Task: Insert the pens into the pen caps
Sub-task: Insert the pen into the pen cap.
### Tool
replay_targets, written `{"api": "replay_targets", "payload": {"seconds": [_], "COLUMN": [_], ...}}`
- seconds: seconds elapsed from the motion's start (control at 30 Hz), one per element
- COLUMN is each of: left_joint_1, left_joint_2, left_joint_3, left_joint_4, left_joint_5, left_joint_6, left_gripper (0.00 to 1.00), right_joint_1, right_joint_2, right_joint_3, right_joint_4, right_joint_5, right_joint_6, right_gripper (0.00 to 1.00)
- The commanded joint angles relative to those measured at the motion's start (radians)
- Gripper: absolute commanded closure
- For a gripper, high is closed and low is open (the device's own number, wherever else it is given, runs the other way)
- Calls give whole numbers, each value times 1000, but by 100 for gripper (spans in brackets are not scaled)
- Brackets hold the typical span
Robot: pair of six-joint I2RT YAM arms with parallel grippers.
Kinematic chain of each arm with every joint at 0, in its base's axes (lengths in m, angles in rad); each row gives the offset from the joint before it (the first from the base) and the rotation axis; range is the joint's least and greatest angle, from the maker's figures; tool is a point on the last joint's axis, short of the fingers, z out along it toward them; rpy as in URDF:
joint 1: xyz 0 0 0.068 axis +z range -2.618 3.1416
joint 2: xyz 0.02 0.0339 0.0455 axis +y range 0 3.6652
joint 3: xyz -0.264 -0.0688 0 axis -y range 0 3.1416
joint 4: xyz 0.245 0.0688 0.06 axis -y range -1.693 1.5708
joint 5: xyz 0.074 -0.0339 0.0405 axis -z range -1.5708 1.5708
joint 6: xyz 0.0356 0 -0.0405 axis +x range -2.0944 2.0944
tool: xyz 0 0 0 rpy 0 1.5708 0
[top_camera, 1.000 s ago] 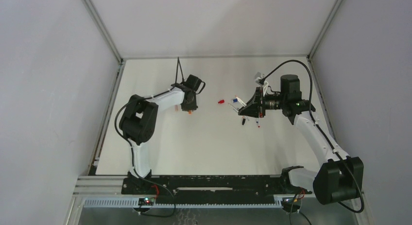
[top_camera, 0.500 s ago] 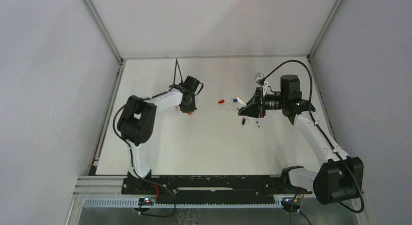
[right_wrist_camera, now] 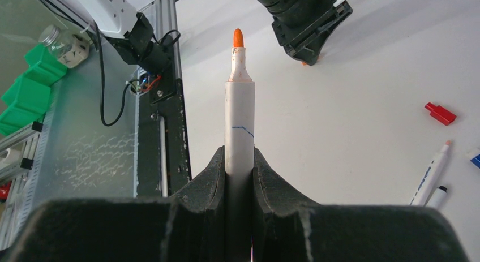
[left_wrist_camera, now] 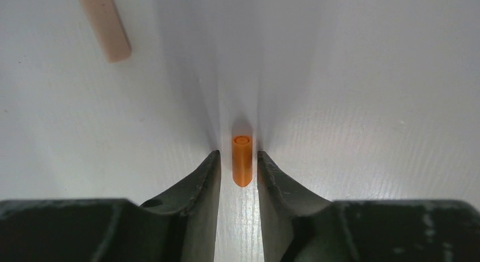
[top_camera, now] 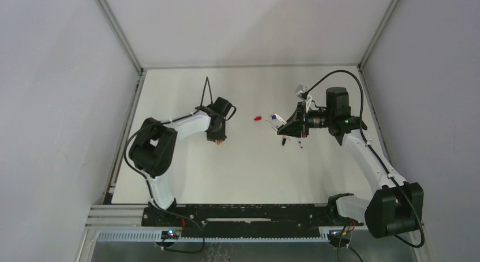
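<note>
The left gripper (left_wrist_camera: 239,166) is down at the table (top_camera: 255,171), left of its middle. Its fingers stand apart, one on each side of the orange cap (left_wrist_camera: 241,160). The cap lies flat on the white surface between the fingertips with its open end pointing away from the wrist, and a thin strip of table shows on both sides of it, so neither finger touches it. Farther off, to the left in the left wrist view, a pale peach stub (left_wrist_camera: 105,24) lies flat on the table, well apart from the cap.

Right of the table's middle, the right gripper (right_wrist_camera: 239,160) is clamped on the orange-tipped pen (right_wrist_camera: 239,120). The white barrel sits squeezed between both fingers and carries a thin blue mark. The bare orange tip (right_wrist_camera: 238,38) points towards the left gripper, and the pen is held clear of the surface.

Beyond, towards the far edge, the red cap (right_wrist_camera: 440,113) lies alone between the two arms. Just beside it to the right lies a second pen (right_wrist_camera: 431,174), white with blue print and a pale tip. A black-tipped pen (right_wrist_camera: 438,195) lies close alongside, and a blue piece (right_wrist_camera: 475,159) is cut off by the frame edge, so it cannot be identified.
</note>
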Motion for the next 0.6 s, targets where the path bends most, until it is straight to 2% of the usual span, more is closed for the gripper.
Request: {"api": "replay_targets", "payload": {"seconds": [0.0, 0.17, 0.57], "left_joint_1": [-5, -5, 0], "left_joint_2": [66, 92, 176], "left_joint_3": [6, 18, 35], "left_joint_4": [-77, -84, -112], "left_joint_5": [20, 49, 138], "left_joint_6": [42, 56, 99], "left_gripper": [60, 61, 81], "right_joint_1": [6, 7, 4], "right_joint_2": [-2, -2, -5], "right_joint_3": [43, 43, 46], "right_joint_4": [0, 1, -3], "right_joint_5": [-20, -26, -30], "right_joint_6": [-19, -17, -18], "right_gripper": [100, 100, 100]}}
